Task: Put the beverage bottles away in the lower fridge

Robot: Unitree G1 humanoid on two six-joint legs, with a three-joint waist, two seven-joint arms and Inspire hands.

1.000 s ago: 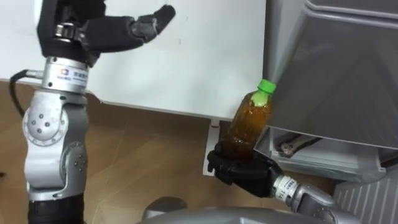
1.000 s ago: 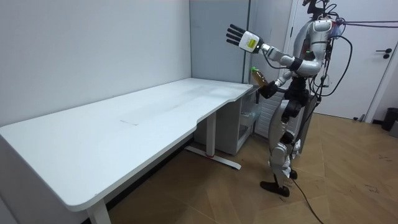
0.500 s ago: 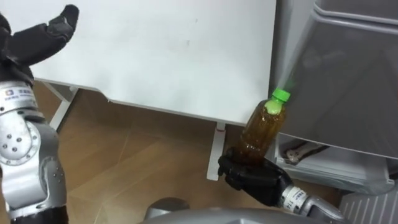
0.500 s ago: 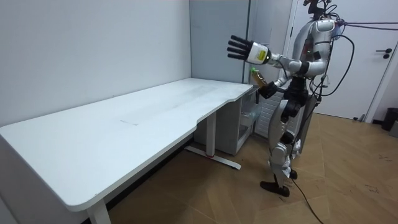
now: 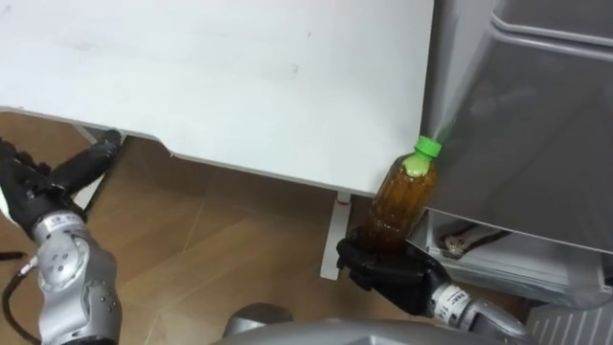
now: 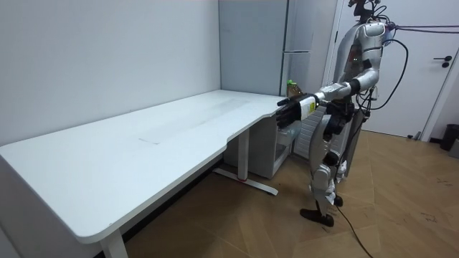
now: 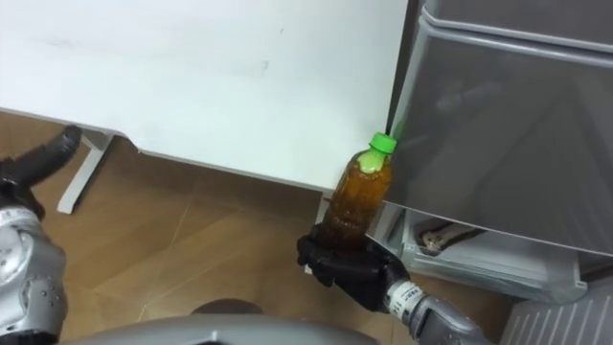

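Note:
A brown tea bottle (image 5: pixel 402 196) with a green cap (image 5: pixel 428 147) stands upright in my right hand (image 5: pixel 388 275), whose fingers are curled round its base. It hangs just off the white desk's corner, in front of the grey fridge (image 5: pixel 536 105), above the open lower compartment (image 5: pixel 498 251). My left hand (image 5: pixel 59 179) is stretched out low at the left, fingers straight, holding nothing. In the room view I stand at the desk's far end beside the fridge (image 6: pixel 251 50), left hand (image 6: pixel 288 115) reaching forward at desk height, the bottle (image 6: pixel 292 89) behind it.
The white desk (image 5: pixel 239 77) spans the upper left, and its leg (image 5: pixel 332 240) stands close to the bottle. Wooden floor lies below. Something pale lies on the lower fridge shelf (image 5: pixel 465 241). A white door (image 6: pixel 441 64) shows at the room view's right.
My left arm has swung down from above the desk to desk height. The bottle stays in my right hand, a little nearer the fridge. The eye view has shifted.

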